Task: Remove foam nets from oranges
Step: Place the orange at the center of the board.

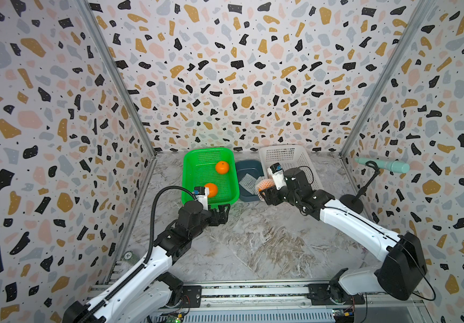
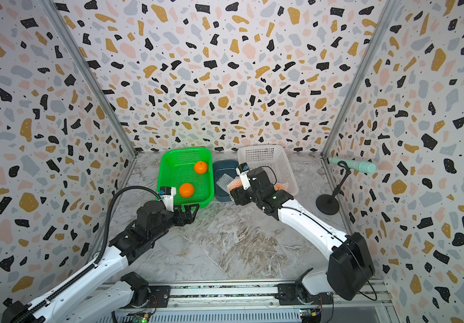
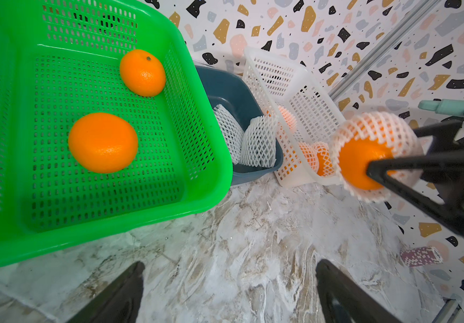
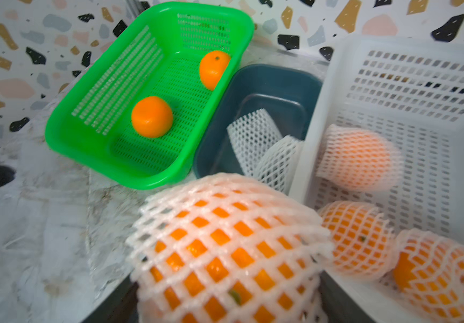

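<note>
Right pincer (image 1: 264, 193) grips netted orange (image 4: 225, 246).

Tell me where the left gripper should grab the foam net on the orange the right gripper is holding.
Probably the net's frilled open rim, pinching foam only. That opening faces the left gripper, bare orange shows through it, and the right gripper holds across the fruit. Come in over the table, open jaws straddling the rim's near edge.
</note>
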`<state>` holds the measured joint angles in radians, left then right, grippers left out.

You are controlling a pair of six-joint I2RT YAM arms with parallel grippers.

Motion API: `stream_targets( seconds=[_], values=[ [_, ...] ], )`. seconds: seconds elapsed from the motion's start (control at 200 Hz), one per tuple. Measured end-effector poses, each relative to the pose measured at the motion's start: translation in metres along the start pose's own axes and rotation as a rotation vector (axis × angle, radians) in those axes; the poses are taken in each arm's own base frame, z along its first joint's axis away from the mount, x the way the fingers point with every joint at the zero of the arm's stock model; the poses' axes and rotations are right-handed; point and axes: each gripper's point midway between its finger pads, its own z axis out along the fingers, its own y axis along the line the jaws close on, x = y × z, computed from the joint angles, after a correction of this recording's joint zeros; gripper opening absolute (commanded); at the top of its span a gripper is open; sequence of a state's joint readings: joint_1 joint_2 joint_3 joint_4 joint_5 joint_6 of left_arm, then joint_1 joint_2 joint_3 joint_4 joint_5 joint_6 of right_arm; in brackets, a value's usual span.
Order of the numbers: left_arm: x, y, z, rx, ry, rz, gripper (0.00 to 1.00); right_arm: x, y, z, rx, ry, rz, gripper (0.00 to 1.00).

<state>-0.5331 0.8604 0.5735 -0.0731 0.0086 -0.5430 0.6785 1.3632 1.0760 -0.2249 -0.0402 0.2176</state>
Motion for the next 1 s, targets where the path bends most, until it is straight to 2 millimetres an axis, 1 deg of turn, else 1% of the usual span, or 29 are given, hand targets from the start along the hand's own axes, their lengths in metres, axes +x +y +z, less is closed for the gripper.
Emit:
stream_targets(
  seconds=[0.045,0.15,0.21,0.29,0.37,0.435,0.736,1.001],
  values=[
    [-0.001,0.001,-0.001,-0.006,-0.002,0.001,0.97,0.011,0.015,-0.004,-0.015,0.003,0.0,0.78],
    [-0.002,0.002,-0.001,-0.016,-0.006,0.001,0.97,0.037,0.039,-0.007,-0.02,0.019,0.014,0.78],
    [-0.002,0.003,-0.001,-0.019,-0.005,0.0,0.97,0.055,0.049,-0.006,-0.01,0.032,0.03,0.78],
    [-0.001,0.003,-0.001,-0.019,-0.004,0.0,0.97,0.079,0.056,-0.001,0.018,0.057,0.047,0.78],
    [-0.002,0.003,0.0,-0.02,-0.001,0.0,0.97,0.096,0.057,0.005,0.065,0.079,0.065,0.78],
    [-0.003,0.002,0.001,-0.02,-0.001,0.0,0.97,0.104,0.055,0.013,0.1,0.089,0.082,0.78],
    [-0.003,0.002,0.001,-0.02,-0.001,-0.003,0.97,0.129,0.047,0.048,0.181,0.123,0.14,0.79],
    [0.0,0.003,0.005,-0.025,0.01,-0.004,0.97,0.149,0.049,0.065,0.2,0.162,0.144,0.8]
  ],
)
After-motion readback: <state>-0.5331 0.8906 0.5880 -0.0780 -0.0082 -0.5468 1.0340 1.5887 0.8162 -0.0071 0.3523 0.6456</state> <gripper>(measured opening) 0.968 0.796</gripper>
